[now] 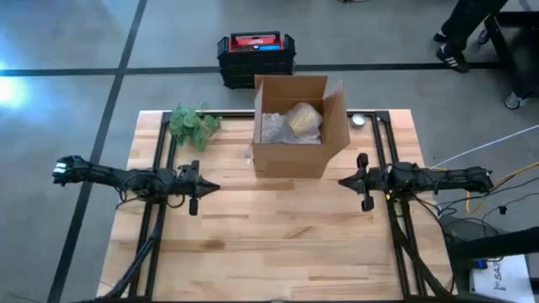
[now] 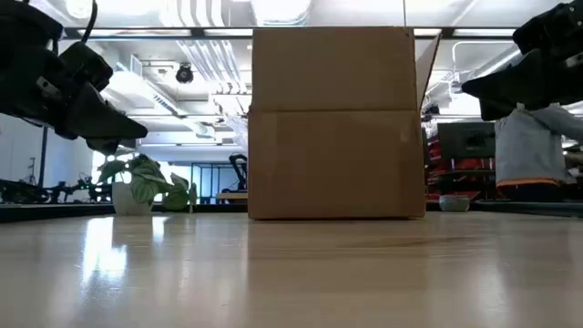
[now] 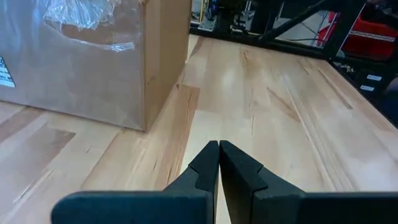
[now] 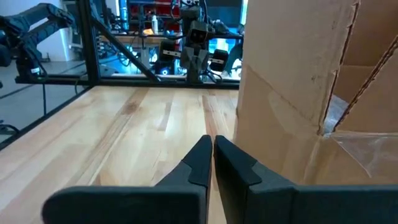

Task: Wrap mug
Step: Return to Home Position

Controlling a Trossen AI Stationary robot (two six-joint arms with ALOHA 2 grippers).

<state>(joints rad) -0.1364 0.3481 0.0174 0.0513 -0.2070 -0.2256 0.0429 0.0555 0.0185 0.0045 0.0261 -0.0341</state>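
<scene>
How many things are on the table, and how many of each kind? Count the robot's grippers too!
Box: 1
Wrapped mug, inside the box: 1
Plant: 1
Small round thing, too small to tell what: 1
Grippers, left gripper and right gripper, both shut: 2
Total: 6

Two arms, level, one on each side of the box [image 1: 290,157]; grippers empty.
Left arm [image 1: 126,178] lay stretched out flat to the left of the box, its left gripper [image 1: 216,188] aimed inward at the box's front corner, fingers [image 3: 205,165] pressed together. Right arm [image 1: 438,178] mirrored it to the right of the box, the right gripper [image 1: 342,181] pointing inward near the box's front corner, fingers [image 4: 199,158] likewise closed on nothing.
</scene>
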